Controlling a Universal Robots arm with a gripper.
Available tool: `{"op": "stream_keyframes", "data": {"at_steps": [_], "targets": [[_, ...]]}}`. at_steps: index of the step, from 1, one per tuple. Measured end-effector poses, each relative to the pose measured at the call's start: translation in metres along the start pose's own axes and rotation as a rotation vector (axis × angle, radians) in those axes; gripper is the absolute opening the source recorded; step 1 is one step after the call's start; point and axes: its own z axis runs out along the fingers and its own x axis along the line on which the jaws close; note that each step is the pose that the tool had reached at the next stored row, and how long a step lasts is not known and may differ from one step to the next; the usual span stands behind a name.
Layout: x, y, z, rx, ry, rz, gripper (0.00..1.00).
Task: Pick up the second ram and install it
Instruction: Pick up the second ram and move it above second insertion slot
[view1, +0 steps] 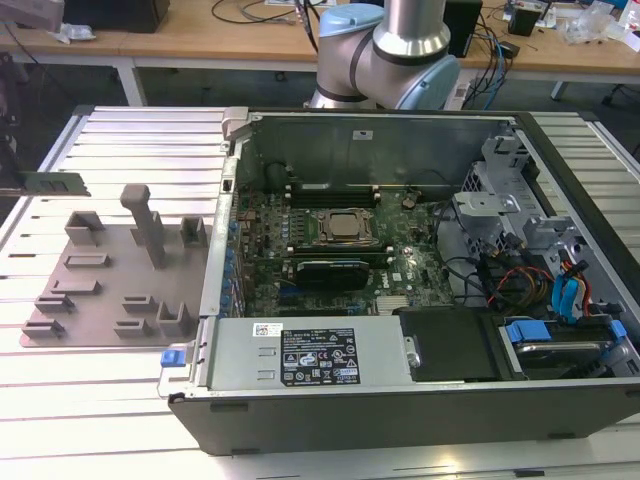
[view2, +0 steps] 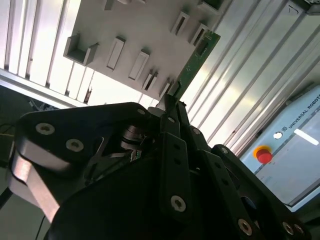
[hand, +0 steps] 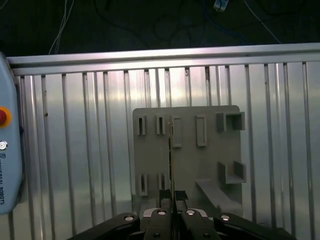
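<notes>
We see the gripper (view2: 170, 102) closed tight on the second ram (view2: 194, 62), its black, bolted metal fingers (view2: 172, 145) pinching one end of the stick so the rest juts out past the tips. In the second wrist view the ram is a thin, flat green board with a straight edge. In the first wrist view we meet it edge-on, a dark sliver (hand: 171, 150) rising from between the fingertips of the gripper (hand: 171, 196).

Beyond it lies the holder tray (hand: 210, 155), a matte grey plastic plate with narrow rectangular slots and a few boxy raised blocks. The stick's far end does not touch it. In the exterior view the ram (view1: 55, 184) sits level at the exterior view's left, near the tray (view1: 100, 290) and well apart from the open computer case (view1: 400, 420).

Inside the case lies the green motherboard (view1: 420, 272) with its square, shiny metal processor socket (view1: 345, 228). Everything rests on a ribbed aluminium table (view1: 120, 400) of long bright slats.
</notes>
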Motion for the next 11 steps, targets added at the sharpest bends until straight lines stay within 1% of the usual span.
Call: {"op": "stream_keyframes", "data": {"at_steps": [1,2,8,10,11], "targets": [[-0.0002,0.0000,-0.0045,0.0000,0.0000,0.000,0.13],[-0.0003,0.0000,-0.0073,0.0000,0.0000,0.000,0.13],[-0.0008,0.0001,-0.0201,0.0000,0.0000,0.000,0.13],[-0.0011,0.0002,-0.0268,0.0000,0.0000,0.000,0.13],[-0.0013,0.0002,-0.0317,0.0001,0.0000,0.000,0.13]]}}
